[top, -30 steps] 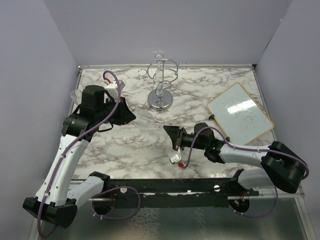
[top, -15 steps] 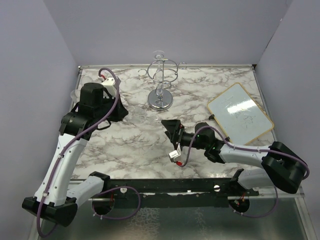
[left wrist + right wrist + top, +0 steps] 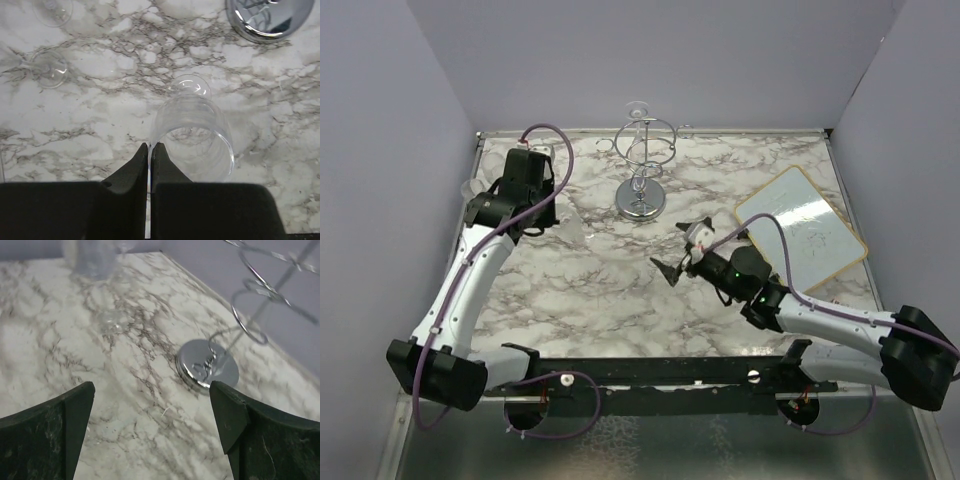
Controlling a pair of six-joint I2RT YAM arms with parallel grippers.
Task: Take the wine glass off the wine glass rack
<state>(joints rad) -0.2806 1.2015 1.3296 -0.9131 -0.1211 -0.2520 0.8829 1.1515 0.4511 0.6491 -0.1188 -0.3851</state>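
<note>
Work surface: a white marble-pattern tabletop (image 3: 600, 290) with grey veins, closed in on three sides by plain pale walls (image 3: 740, 60). A wood-framed whiteboard (image 3: 801, 226) lies flat at the right, well apart from the wine glass rack (image 3: 642, 168). The rack stands upright near the back centre on its mirrored round base.

Check the left gripper (image 3: 150, 155): its fingers are pressed together, pinching the left rim of the wine glass (image 3: 190, 112). You will find the glass off the rack and upright, to the left of the rack's base. You cannot tell whether its foot touches the marble. Other clear glasses (image 3: 47, 70) sit near the table's left edge.

The right gripper (image 3: 151, 400) hangs over the middle of the table — fingers spread wide, holding nothing — and points toward the rack's base.
</note>
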